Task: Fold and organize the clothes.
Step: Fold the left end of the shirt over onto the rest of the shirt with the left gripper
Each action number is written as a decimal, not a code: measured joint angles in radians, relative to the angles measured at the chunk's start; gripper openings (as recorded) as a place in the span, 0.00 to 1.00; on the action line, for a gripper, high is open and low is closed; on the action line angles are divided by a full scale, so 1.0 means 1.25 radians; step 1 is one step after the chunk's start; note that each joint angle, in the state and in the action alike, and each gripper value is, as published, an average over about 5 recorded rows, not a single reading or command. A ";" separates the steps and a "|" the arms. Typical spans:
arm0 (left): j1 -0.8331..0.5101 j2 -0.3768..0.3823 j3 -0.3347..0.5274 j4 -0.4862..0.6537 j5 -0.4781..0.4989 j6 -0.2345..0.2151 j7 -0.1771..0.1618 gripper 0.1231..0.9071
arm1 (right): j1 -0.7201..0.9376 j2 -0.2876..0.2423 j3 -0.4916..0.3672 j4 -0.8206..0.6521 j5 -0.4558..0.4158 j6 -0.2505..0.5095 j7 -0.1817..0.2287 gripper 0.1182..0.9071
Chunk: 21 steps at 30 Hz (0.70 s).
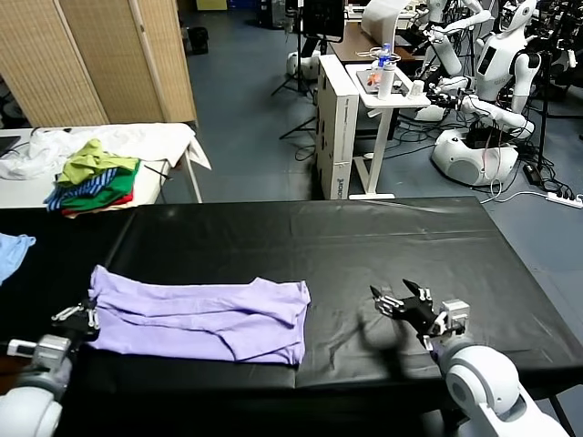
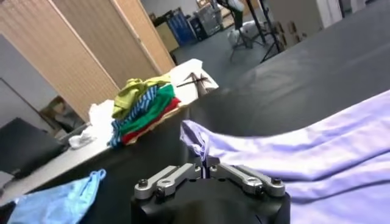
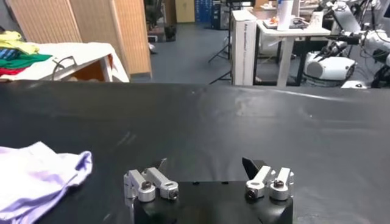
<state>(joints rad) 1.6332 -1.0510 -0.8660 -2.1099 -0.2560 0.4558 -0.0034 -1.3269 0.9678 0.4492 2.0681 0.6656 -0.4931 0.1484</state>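
The pale lavender T-shirt (image 1: 200, 319) lies folded into a long band on the black table (image 1: 364, 237), near the front left. My left gripper (image 1: 86, 314) is at the shirt's left end. In the left wrist view the left gripper (image 2: 205, 170) is shut on a raised corner of the T-shirt (image 2: 317, 152), with the fabric pinched between its jaws. My right gripper (image 1: 401, 300) hovers low over bare table to the right of the shirt, apart from it. Seen from its own wrist, the right gripper (image 3: 207, 164) is open and holds nothing; the T-shirt's edge (image 3: 36, 176) lies off to one side.
A pile of green, striped and red garments (image 1: 96, 177) sits on a white table behind the left end. A light blue cloth (image 1: 11, 250) lies at the far left edge. A white desk (image 1: 383, 100) and other robots (image 1: 492, 82) stand beyond the table.
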 joint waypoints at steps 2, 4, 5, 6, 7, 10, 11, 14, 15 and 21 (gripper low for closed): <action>0.001 -0.018 0.021 -0.037 -0.064 0.028 -0.022 0.06 | -0.010 0.001 0.009 0.001 -0.004 0.006 -0.003 1.00; -0.002 -0.038 0.049 -0.077 -0.142 0.054 -0.048 0.06 | -0.022 0.004 0.018 0.003 -0.013 0.009 -0.005 1.00; -0.006 -0.048 0.065 -0.099 -0.184 0.064 -0.060 0.06 | -0.028 0.005 0.022 0.003 -0.019 0.011 -0.006 1.00; -0.010 -0.058 0.081 -0.119 -0.223 0.072 -0.070 0.06 | -0.034 0.007 0.026 0.004 -0.024 0.012 -0.007 1.00; -0.015 -0.068 0.098 -0.136 -0.256 0.075 -0.077 0.06 | -0.041 0.009 0.029 0.005 -0.029 0.012 -0.008 1.00; -0.030 -0.098 0.152 -0.170 -0.319 0.076 -0.087 0.06 | -0.056 0.013 0.037 0.009 -0.037 0.013 -0.009 1.00; -0.036 -0.107 0.169 -0.176 -0.332 0.076 -0.090 0.06 | -0.060 0.014 0.038 0.010 -0.040 0.013 -0.009 1.00; -0.051 -0.132 0.216 -0.181 -0.356 0.077 -0.099 0.06 | -0.071 0.017 0.042 0.012 -0.045 0.014 -0.010 1.00; -0.056 -0.139 0.230 -0.180 -0.359 0.077 -0.100 0.06 | -0.074 0.018 0.043 0.013 -0.046 0.015 -0.010 1.00; -0.080 -0.179 0.309 -0.154 -0.339 0.071 -0.099 0.06 | -0.084 0.021 0.043 0.014 -0.049 0.018 -0.011 1.00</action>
<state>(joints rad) 1.5329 -1.2749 -0.4796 -2.3023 -0.6792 0.5447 -0.1273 -1.4314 0.9941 0.5027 2.0860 0.6044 -0.4711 0.1343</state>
